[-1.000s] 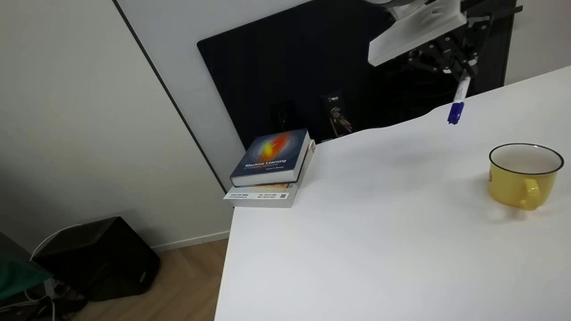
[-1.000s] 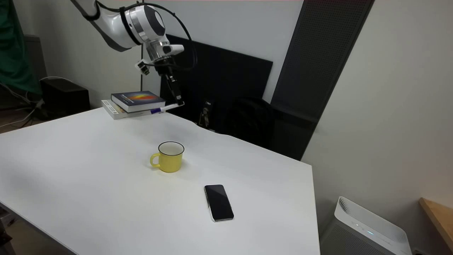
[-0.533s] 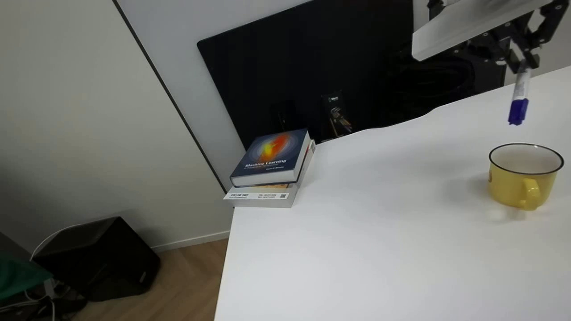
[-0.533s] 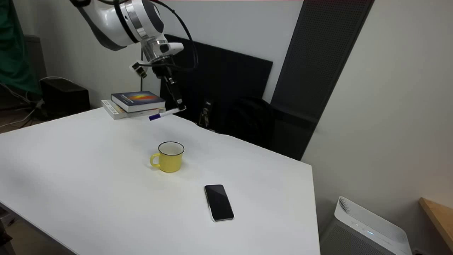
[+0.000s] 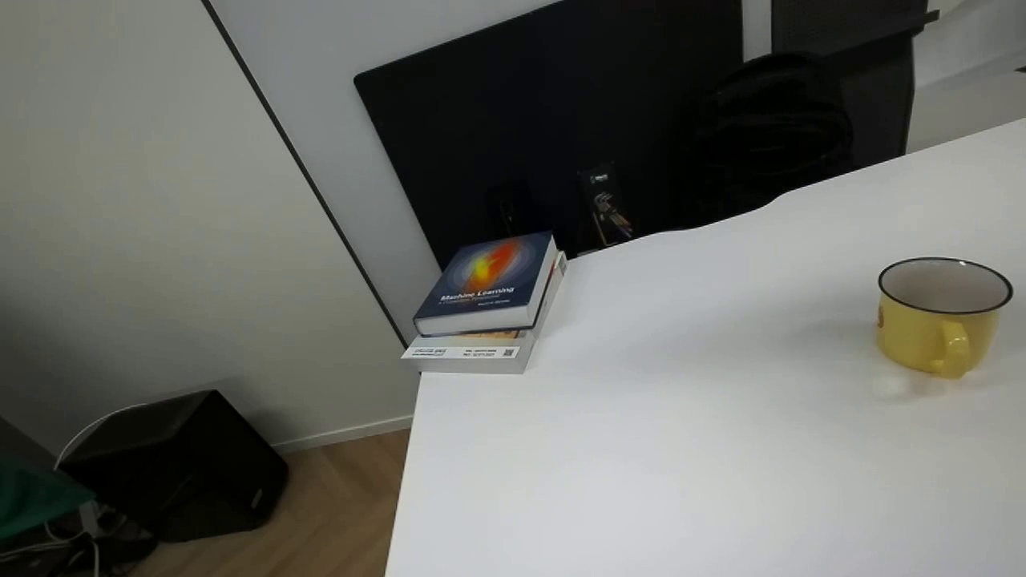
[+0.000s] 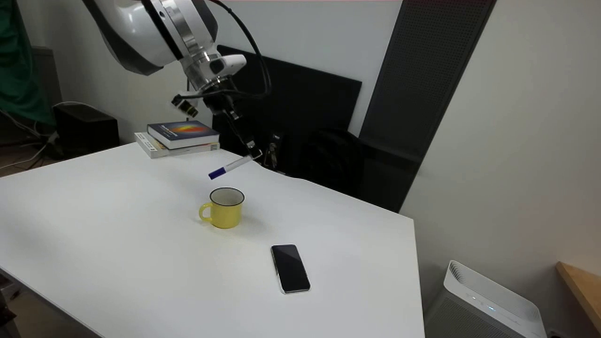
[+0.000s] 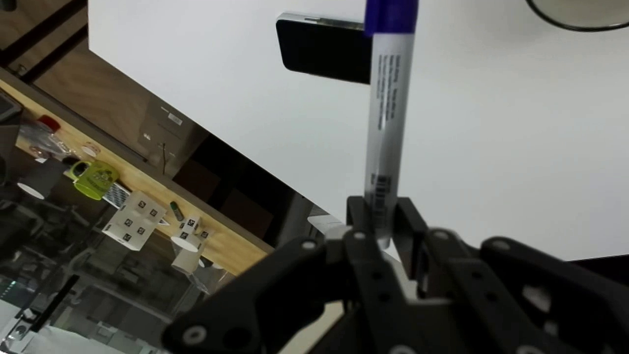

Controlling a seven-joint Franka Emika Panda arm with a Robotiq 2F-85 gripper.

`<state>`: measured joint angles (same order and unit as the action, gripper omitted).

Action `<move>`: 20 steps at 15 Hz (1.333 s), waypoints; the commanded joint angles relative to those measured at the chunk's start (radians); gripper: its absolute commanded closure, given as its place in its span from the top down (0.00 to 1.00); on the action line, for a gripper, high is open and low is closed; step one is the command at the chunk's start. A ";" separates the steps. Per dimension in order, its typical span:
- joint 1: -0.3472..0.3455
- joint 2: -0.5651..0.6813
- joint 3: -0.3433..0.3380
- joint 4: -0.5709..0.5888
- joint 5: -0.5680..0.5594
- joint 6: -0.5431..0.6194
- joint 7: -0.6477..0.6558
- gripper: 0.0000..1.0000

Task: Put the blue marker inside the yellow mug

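The blue-capped marker (image 7: 389,113) is clamped in the jaws by its uncapped end and held slanting, capped end lower, above the table (image 6: 141,263), seemingly on the far side of the yellow mug (image 6: 226,216). Carrying seems in hand; next, the lower end should be centred over the mug and the marker steepened before release.

Your gripper (image 7: 382,219) holds marker (image 7: 388,113) above table (image 6: 117,244). In exterior view you have marker tilted, cap end lower; mug (image 6: 226,217) upright on table, shown below marker; phone (image 6: 291,269) flat on table, right of mug and nearer camera; appliance (image 6: 479,303) beyond table's right end. Both exterior views: upper book (image 5: 485,280) on lower book (image 5: 473,363) at table's edge, left of mug; panel (image 5: 545,120) behind table. Your wrist view: phone left of marker, partly hidden behind it; mug at upper right corner, apart from marker.
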<state>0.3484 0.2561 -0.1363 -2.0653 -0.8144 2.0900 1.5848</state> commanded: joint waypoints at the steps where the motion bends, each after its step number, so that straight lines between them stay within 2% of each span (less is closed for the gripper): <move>1: -0.069 -0.051 0.074 -0.079 -0.116 0.038 0.121 0.04; 9: -0.126 0.029 0.150 0.015 -0.223 0.068 0.225 0.04; 20: -0.145 0.205 0.141 0.199 -0.325 0.078 0.269 0.04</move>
<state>0.2082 0.4034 0.0022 -1.9307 -1.0891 2.1681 1.7989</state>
